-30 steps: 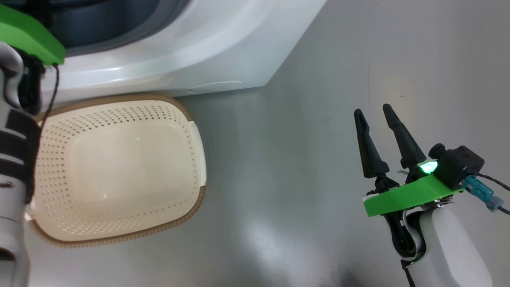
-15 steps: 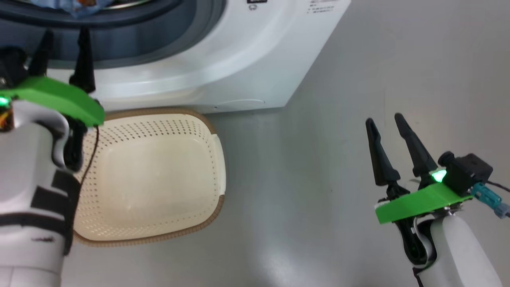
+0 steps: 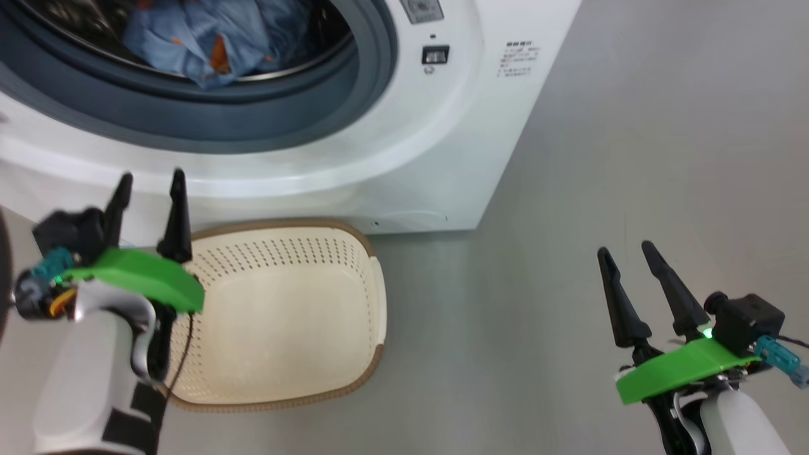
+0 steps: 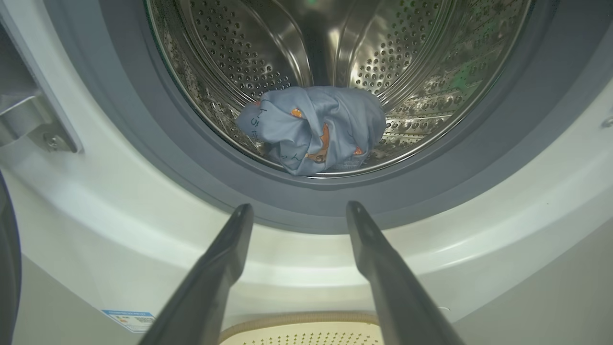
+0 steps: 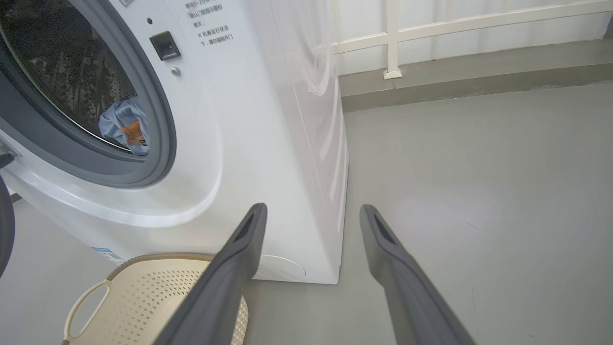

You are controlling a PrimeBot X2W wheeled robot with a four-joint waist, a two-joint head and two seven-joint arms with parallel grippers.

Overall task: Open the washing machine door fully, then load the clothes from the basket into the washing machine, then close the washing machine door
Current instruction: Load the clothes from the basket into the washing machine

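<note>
Head view: the left gripper [image 3: 150, 179], wide open and holding nothing, hangs above the small cream perforated plastic basket [image 3: 278, 223], itself bare. Left wrist view: ahead of its fingers [image 4: 215, 278], the light blue printed clothes [image 4: 316, 129] lie bundled inside the steel drum [image 4: 407, 72] of the white washing machine [image 4: 143, 201]; loading looks done. Right wrist view: the right gripper [image 5: 312, 208], equally spread, empty, idles aside.

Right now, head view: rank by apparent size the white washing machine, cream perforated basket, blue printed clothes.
1. white boxy washing machine
2. cream perforated plastic basket
3. light blue printed clothes, cropped by the top edge, farther off: true size unsure
</note>
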